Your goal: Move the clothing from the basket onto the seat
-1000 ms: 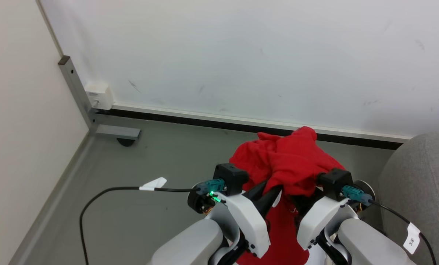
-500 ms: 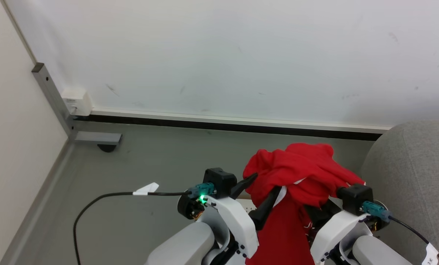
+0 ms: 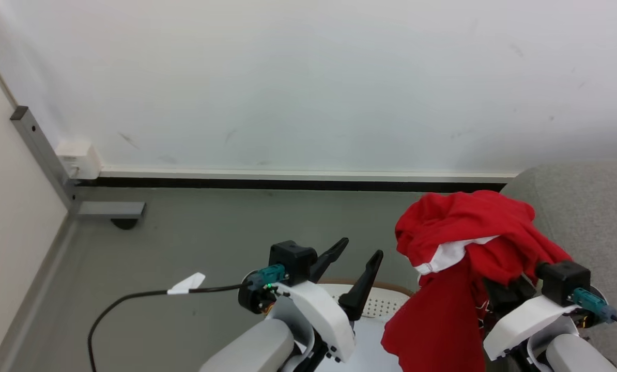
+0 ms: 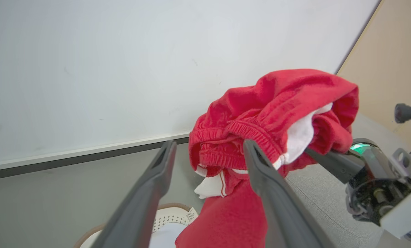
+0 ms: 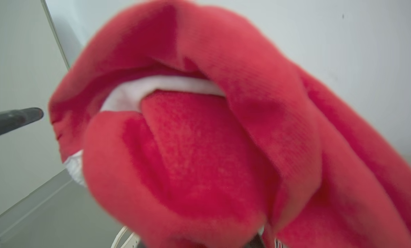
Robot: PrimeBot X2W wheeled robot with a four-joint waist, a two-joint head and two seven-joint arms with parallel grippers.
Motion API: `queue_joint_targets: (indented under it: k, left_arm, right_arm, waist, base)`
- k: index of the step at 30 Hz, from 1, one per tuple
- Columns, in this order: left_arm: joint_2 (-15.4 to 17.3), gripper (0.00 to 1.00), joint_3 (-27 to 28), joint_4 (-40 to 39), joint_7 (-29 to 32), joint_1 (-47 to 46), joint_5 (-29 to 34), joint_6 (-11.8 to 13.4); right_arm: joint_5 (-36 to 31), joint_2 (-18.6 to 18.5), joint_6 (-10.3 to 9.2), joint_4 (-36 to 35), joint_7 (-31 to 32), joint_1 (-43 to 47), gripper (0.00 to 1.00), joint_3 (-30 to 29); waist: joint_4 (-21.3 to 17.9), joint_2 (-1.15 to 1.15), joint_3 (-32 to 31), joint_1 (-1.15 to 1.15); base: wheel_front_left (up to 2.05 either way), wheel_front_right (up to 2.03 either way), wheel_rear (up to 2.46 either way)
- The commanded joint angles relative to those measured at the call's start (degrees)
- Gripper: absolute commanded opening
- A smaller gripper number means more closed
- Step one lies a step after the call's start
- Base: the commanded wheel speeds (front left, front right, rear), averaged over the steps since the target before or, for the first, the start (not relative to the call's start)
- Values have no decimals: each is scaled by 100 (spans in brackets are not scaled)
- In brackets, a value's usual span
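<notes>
Hanging off the R fingers [image 4: 333,163], the red clothing [image 3: 468,232] is at approx 4 o'clock in the head view, up in the air and clear of the basket [image 3: 381,305]. R fingers are buried in the bunched cloth and clamped on it. The top of the bundle humps over them, and a long tail drops past the basket's R side. White trim + elastic waistband show on the side facing the L arm.

L fingers [image 3: 364,281] are spread wide w/ nothing between them, pointing to approx 1 o'clock, near the cloth but apart from it. Basket is low at 6 o'clock, under the L fingers, w/ perforated cream wall and brown rim partly seen.

Grey sofa [image 3: 587,217] is at 3 o'clock, its rounded edge behind the clothing; can't tell if they touch. Grey-green floor [image 3: 210,232] lies at 9 o'clock, white wall [image 3: 288,77] at 12. Black cable [image 3: 133,297] w/ white tag is at 8 o'clock.
</notes>
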Motion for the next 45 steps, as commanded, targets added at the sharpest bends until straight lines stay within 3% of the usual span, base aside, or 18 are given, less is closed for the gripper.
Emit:
queue_joint_targets:
  k: [1,10,27,39,45]
  left_arm:
    - [52,100,25,-50,-17,109,41,15]
    - [252,100,344,-678,-45,523,463,-3]
    - [79,100,780,-1082,-47,1123,1502,-492]
    - [-55,100,925,-1002,-48,1139,1825,-626]
    - [61,100,897,-1102,-48,775,2038,-680]
  right_arm:
    - [-84,-56,-12,-99,-22,75,0,-107]
    - [-827,-339,-12,-848,-22,486,0,-882]
    - [-1506,-320,-12,-1587,17,1097,0,-1841]
    - [-1644,-281,-12,-1930,260,1175,0,-2064]
    - [-1681,-379,-12,-2135,375,612,0,-2283]
  waist:
    - [-99,0,-19,0]
    - [-784,0,22,0]
    - [-2073,0,142,0]
    - [-2353,0,312,0]
    - [-2249,0,984,0]
  base:
    - [0,0,0]
    - [0,0,0]
    - [0,0,0]
    - [0,0,0]
    - [0,0,0]
